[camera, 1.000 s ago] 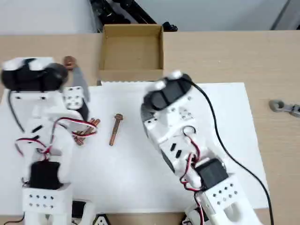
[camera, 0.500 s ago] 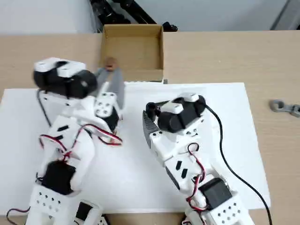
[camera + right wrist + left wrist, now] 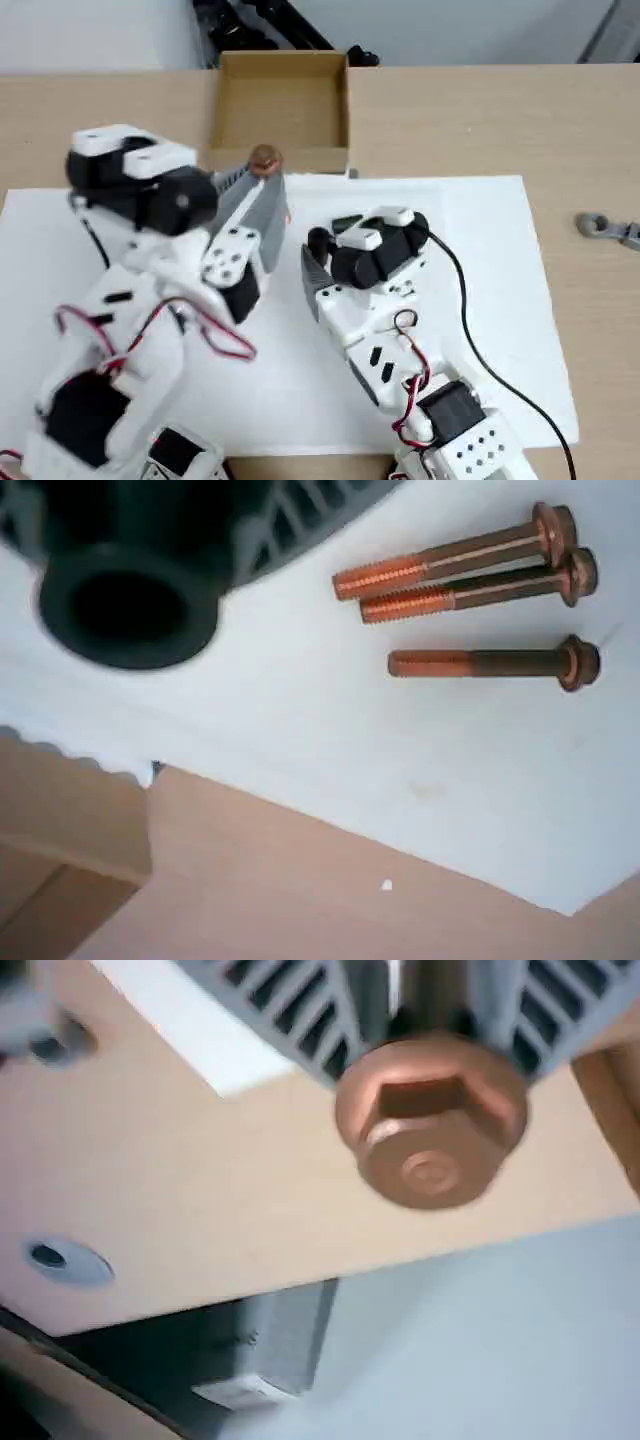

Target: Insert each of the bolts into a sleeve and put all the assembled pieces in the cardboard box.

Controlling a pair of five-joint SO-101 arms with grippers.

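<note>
My left gripper [image 3: 262,172] is shut on a copper bolt [image 3: 264,158], held head-up just in front of the cardboard box [image 3: 283,62]. In the left wrist view the bolt's hex head [image 3: 432,1125] sticks out between the grey fingers [image 3: 300,1010]. My right gripper [image 3: 318,252] is shut on a black sleeve [image 3: 318,240], a little to the right of the bolt. In the right wrist view the sleeve's open bore [image 3: 128,605] faces the camera. Three loose copper bolts [image 3: 480,590] lie side by side on the white sheet [image 3: 300,730].
The white sheet [image 3: 480,230] covers the table in front of the box. A metal wrench [image 3: 605,228] lies on the bare wood at the far right. A dark stand [image 3: 250,25] rises behind the box. The left arm's body covers the sheet's left part.
The left arm has swung right with the bolt, from the sheet's far left corner to the box's front. The right arm has pulled back and turned left with the sleeve.
</note>
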